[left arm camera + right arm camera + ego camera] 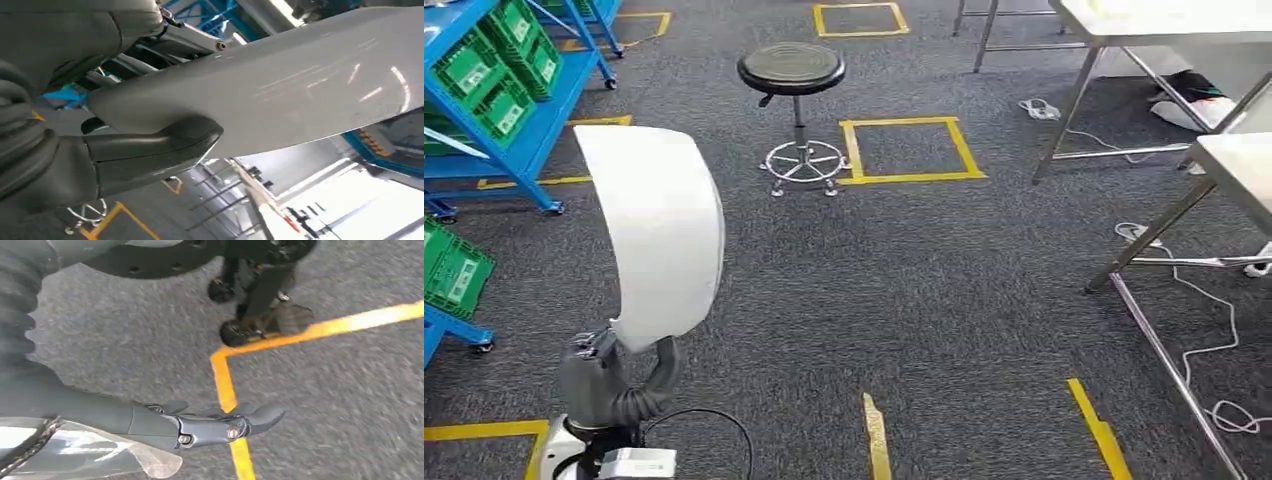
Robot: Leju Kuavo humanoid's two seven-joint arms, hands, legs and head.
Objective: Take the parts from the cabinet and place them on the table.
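Blue rack (519, 130) at upper left of the head view, shelves carrying green crates (499, 70) with white labels; what's inside them can't be made out. Another green crate (454, 272) sits at the left edge lower down.

White curved part (659, 235) at left of centre in the head view, a bent panel standing roughly upright, long axis running from lower edge up toward the top of the frame, convex face turned to the right. Its lower end sits in the left hand (614, 375) at lower left. Left wrist view: thumb (150, 150) pressed on one face of the part (300, 85), darker fingers (165, 47) behind the other face, so the part is pinched between them.

Right hand (210, 425) hangs over grey carpet (350, 390) and a yellow tape corner (225, 370); fingers stretched out straight, close together, holding nothing.

Centre top of the head view: black round stool (792, 70) beside a yellow tape square (909, 150). Metal-legged tables (1164, 30) at upper right, white cables (1204, 330) on the floor under them.
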